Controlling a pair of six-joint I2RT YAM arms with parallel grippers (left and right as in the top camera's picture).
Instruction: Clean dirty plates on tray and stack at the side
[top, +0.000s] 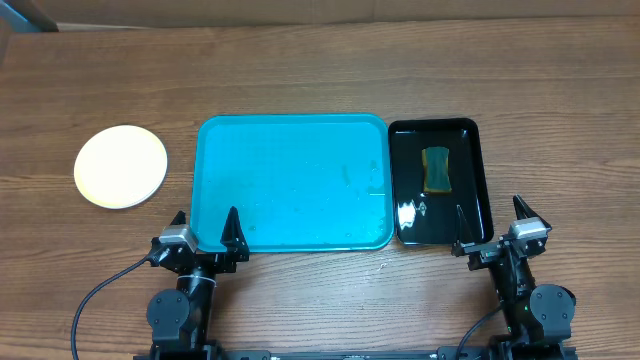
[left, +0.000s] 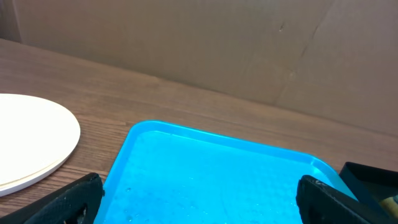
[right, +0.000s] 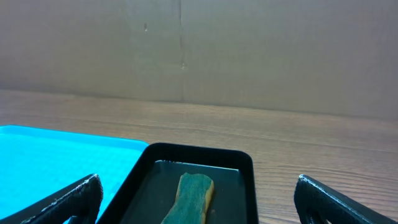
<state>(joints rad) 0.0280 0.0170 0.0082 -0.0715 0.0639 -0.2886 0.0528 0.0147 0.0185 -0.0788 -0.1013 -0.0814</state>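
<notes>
Plates (top: 121, 166) lay stacked on the table (top: 300, 70), left of the blue tray (top: 290, 180) and apart from it. A sponge (top: 437, 169) sat in the black tray (top: 410, 215) beside it. The left gripper (top: 206, 218) and the right gripper (top: 489, 210) stood wide open, holding nothing.

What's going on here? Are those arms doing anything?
Nothing is being handled right now. The left gripper and right gripper are both open and empty at the near edge. The plates are stacked on the table left of the blue tray, which holds none. A sponge lies in the black tray.
</notes>
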